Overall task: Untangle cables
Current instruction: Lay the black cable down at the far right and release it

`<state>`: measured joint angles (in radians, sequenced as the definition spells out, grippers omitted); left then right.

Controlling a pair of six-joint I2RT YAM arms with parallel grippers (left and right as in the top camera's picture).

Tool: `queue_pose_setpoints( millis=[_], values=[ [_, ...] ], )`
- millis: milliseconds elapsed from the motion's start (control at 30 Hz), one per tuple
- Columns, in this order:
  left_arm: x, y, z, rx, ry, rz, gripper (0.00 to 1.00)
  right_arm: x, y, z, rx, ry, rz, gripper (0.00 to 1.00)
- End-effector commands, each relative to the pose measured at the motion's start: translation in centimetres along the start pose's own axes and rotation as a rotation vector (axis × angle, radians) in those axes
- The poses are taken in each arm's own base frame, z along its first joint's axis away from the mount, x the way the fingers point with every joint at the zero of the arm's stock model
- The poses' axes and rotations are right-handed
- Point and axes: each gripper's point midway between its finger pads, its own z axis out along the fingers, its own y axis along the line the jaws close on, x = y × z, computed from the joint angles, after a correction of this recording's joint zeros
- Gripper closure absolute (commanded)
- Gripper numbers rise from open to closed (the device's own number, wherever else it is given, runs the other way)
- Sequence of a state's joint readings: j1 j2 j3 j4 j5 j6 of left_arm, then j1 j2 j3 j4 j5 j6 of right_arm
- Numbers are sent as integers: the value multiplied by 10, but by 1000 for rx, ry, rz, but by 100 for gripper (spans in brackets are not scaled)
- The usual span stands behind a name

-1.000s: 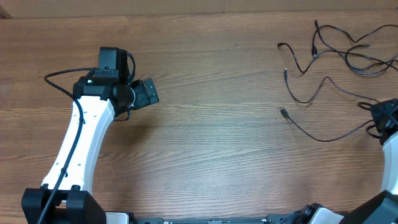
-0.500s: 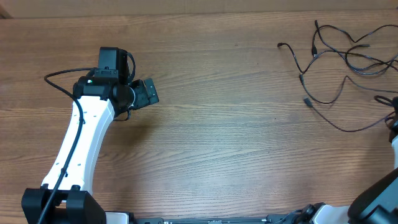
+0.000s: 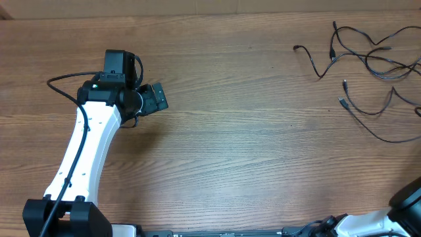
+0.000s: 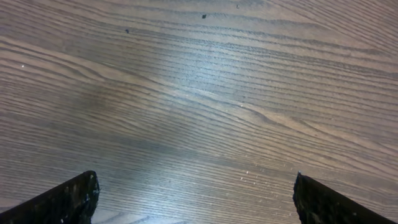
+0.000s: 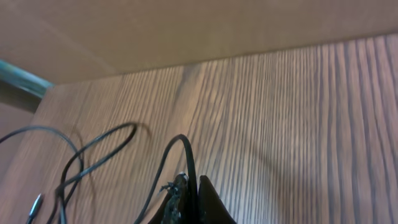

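The cables (image 3: 370, 59) lie as thin black strands in a loose tangle at the table's far right in the overhead view. One strand with small plug ends (image 3: 342, 101) trails toward the right edge. In the right wrist view my right gripper (image 5: 191, 179) is shut on a cable strand (image 5: 184, 144) that loops up out of the jaws; more strands (image 5: 81, 155) curl to its left. That gripper is outside the overhead view. My left gripper (image 3: 158, 97) rests far to the left, away from the cables. It is open (image 4: 195, 177) over bare wood with nothing between its fingers.
The wooden table (image 3: 250, 145) meets a beige wall (image 5: 186, 31) at its far edge, close behind the tangle. The left arm's own thick wire (image 3: 62, 82) loops beside its wrist. Part of the right arm's base (image 3: 408, 197) shows at the bottom right corner.
The right gripper has moved right, out of the overhead view, dragging the held strand and its plug ends rightward across the table. The left arm has not moved.
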<state>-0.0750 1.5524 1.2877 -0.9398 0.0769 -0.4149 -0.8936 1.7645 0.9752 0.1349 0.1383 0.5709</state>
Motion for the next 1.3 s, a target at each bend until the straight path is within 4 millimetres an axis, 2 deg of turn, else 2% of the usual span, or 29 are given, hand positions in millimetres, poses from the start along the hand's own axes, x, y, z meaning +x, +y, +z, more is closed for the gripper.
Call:
queue_pose_setpoints(
  millis=[0, 300, 467, 500, 567, 600, 700, 867, 1000, 1133, 1267],
  values=[
    [-5, 0, -2, -2, -15, 13, 0, -15, 6, 5, -16, -51, -68, 96],
    [-5, 0, -2, -2, -15, 13, 1, -36, 21, 3, -73, -140, -86, 96],
    [-6, 0, -2, -1, -15, 13, 1, -39, 23, 3, -82, -154, -84, 96],
    [-5, 0, -2, -2, -15, 13, 0, -39, 23, 3, -82, -153, -84, 92],
    [-5, 0, -2, -2, -15, 13, 0, -37, 22, 3, -77, -146, -85, 61],
    [-5, 0, -2, -2, -15, 13, 0, -37, 21, 3, -75, -143, -85, 42],
    [-5, 0, -2, -2, -15, 13, 0, -34, 19, 4, -67, -131, -87, 0],
    [-5, 0, -2, -2, -15, 13, 1, -26, 15, 5, -51, -99, -92, 0],
    [-5, 0, -2, -2, -15, 13, 0, -10, 18, 6, -85, -22, -117, 0],
    [-5, 0, -2, -2, -15, 13, 0, 7, 38, -1, -205, 66, -196, 0],
    [-5, 0, -2, -1, -15, 13, 0, 13, 68, -22, -378, 123, -235, 0]
  ],
)
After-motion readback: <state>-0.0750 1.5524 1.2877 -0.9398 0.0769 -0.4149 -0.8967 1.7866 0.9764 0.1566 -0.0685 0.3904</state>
